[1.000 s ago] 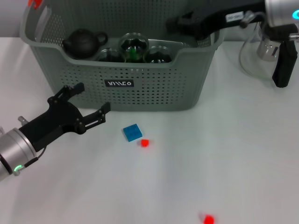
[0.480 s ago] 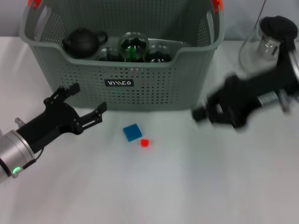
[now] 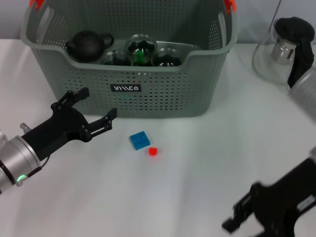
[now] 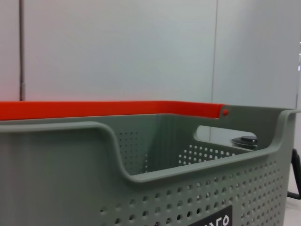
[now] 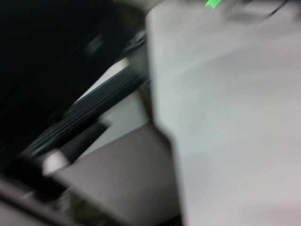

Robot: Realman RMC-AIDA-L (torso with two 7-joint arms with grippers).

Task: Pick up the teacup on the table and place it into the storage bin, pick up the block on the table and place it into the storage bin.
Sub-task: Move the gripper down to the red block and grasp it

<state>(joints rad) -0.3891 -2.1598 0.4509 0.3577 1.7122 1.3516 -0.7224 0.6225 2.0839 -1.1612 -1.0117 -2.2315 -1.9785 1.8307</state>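
Swung down low, the right gripper (image 3: 242, 217) is seen, grip unreadable; left gripper (image 3: 94, 111) is spread wide over white table (image 3: 197, 163), blue block (image 3: 139, 140) just beyond.

Right tool (image 3: 236, 217) swung away from above the storage bin's (image 3: 163, 98) far right rim, past the counter's (image 3: 197, 173) right side beside the glass jug (image 3: 281, 54), now low at the near right corner. Bin's orange right handle clip (image 3: 228, 5) and the jug's black lid uncovered again. Small red piece near the front edge now gone.
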